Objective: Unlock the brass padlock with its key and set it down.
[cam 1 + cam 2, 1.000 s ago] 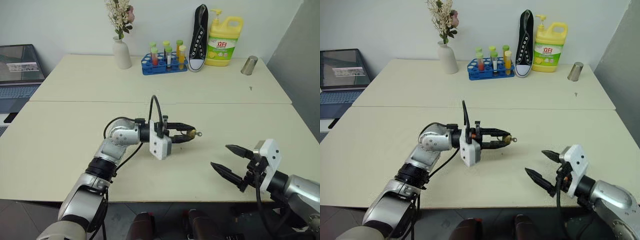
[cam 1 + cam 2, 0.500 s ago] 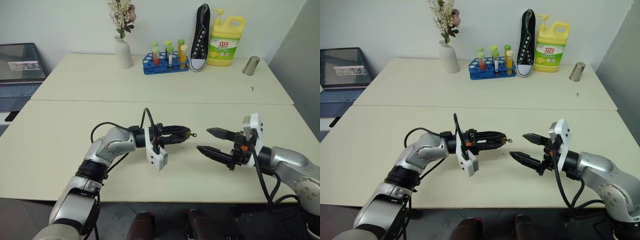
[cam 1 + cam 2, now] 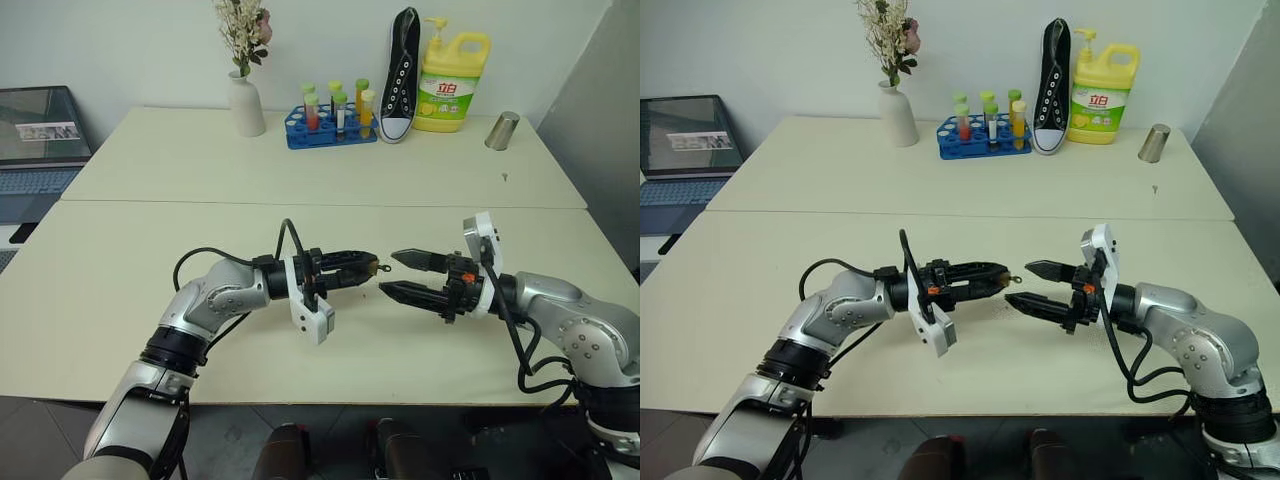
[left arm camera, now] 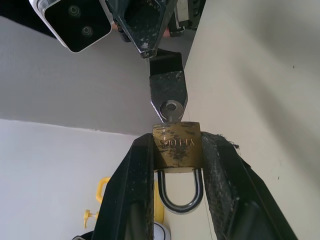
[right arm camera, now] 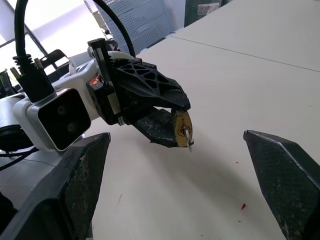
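The left pincer (image 3: 362,271) is closed on the padlock (image 4: 177,145), gripping its brass body between both fingers, held above the near half of the surface (image 3: 150,250) with the key (image 3: 381,267) sticking out of the lock's underside toward the right arm. The right pincer (image 3: 393,275) stands wide open and empty, level with the lock, its fingertips just beside the key but not touching it.

The key head is small and thin against those fingers, so the likeliest trouble is closing a little off line: one finger would push the key sideways and twist the lock in the left grip, or the fingers would meet on nothing. Should the right pincer catch the key only by its edge, turning may make it slip, or pull the key out unturned. The left grip is on smooth brass sides; a hard twist could roll the lock between the fingers or drop it onto the surface.

The surface is two pale tables set edge to edge. Along the far edge stand a vase of dried flowers (image 3: 243,95), a blue rack of tubes (image 3: 328,122), a black sneaker (image 3: 399,72) propped upright, a yellow detergent jug (image 3: 450,80) and a metal cup (image 3: 499,131). A laptop (image 3: 38,140) sits beyond the far left corner, and a plain wall runs behind.
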Motion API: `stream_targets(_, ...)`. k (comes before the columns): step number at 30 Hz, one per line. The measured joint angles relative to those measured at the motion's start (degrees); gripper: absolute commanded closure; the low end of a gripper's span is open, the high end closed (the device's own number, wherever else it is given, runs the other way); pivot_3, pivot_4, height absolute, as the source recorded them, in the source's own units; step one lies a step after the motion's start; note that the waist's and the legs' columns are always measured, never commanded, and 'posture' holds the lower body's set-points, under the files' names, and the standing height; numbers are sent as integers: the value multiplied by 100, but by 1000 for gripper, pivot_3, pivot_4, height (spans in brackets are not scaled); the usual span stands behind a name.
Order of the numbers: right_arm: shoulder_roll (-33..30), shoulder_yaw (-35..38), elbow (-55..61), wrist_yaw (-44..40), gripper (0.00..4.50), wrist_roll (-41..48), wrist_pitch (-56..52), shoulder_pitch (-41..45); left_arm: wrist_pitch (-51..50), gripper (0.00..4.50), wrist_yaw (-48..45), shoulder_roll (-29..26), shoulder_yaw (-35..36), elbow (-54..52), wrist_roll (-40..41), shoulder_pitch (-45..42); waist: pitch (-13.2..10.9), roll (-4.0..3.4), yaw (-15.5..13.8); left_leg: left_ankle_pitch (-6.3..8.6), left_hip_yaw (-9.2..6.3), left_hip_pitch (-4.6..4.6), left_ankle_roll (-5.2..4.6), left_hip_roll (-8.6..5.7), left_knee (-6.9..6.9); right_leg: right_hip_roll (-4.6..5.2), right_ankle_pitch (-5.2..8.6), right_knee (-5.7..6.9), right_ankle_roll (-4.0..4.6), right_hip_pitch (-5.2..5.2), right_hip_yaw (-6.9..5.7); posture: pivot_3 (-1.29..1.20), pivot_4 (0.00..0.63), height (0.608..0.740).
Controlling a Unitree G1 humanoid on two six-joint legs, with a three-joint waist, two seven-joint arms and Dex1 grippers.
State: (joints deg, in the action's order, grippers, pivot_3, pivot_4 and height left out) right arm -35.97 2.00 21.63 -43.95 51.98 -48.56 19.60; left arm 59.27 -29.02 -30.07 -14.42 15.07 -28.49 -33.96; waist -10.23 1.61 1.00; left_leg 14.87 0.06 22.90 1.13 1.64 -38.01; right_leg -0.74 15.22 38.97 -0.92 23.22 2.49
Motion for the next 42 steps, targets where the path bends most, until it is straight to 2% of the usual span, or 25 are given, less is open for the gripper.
stream_targets(2, 21, -10, -50, -14, 0, 1, -39, 35, -20, 3543, 30, -5, -1, -14, 0, 1, 0, 0, 0, 0, 0, 0, 0, 0, 0, 0, 0, 0, 0, 0, 1, 0, 150, 740)
stream_targets(4, 43, -43, -90, -47, 400, 2, -76, 91, -34, 3543, 57, -15, -8, -68, 0, 4, 0, 0, 0, 0, 0, -1, 0, 0, 0, 0, 0, 0, 0, 0, 1, 0, 150, 740)
stream_targets(7, 81, -87, -146, -94, 1318, 1, -82, 152, -47, 3543, 87, -30, -32, -134, 1, 4, 0, 0, 0, 0, -1, -1, 0, 0, 0, 0, 0, 0, 0, 0, 1, 0, 150, 740)
stream_targets(9, 103, -92, -179, -100, 1653, 0, -83, 161, -65, 3543, 87, -47, -60, -137, 1, 10, 0, 0, 0, 0, 1, -1, 0, 0, 0, 0, 0, 0, 0, 0, 1, 0, 150, 740)
stream_targets(11, 151, -92, -221, -101, 2212, 1, -90, 189, -120, 3543, 87, -69, -116, -155, 2, 24, 0, 0, 0, 0, 0, -1, 0, 0, 0, 0, 0, 1, 1, 0, 1, 0, 150, 740)
stream_targets(17, 176, -88, -286, -107, 4275, 9, -195, 226, -144, 3543, 90, -122, -143, -185, 7, 59, 0, 0, 0, 0, 0, 0, 0, 0, 0, 1, -1, 1, 1, 0, 1, 0, 150, 740)
stream_targets(18, 172, -76, -309, -106, 4500, 8, -207, 227, -142, 3543, 91, -123, -147, -204, 10, 68, 0, 0, 0, 0, 0, 0, 0, 0, 0, 1, -1, 1, 1, 0, 0, 0, 150, 740)
stream_targets(30, 109, -48, -405, -225, 4500, 58, -383, 322, -171, 3543, 94, -128, -162, -298, 11, 108, 0, 0, 0, 0, 0, -1, 0, 1, 0, 1, -1, 1, 1, 1, 0, 0, 150, 740)
stream_targets(35, 94, 97, -593, -161, 4500, 417, -929, 522, -161, 3543, 133, -133, -162, -334, 9, 112, 0, -1, -1, 0, 2, -1, 0, 0, 0, 2, -1, 1, 1, 1, 2, 0, 150, 740)
stream_targets(42, 193, 427, -990, 665, 4500, 1370, -2272, 1019, -137, 3543, 227, -173, -162, -341, -13, 121, 0, 0, 2, 0, 0, 0, 0, 5, 1, 17, -2, 2, 2, 1, 2, 0, 150, 740)
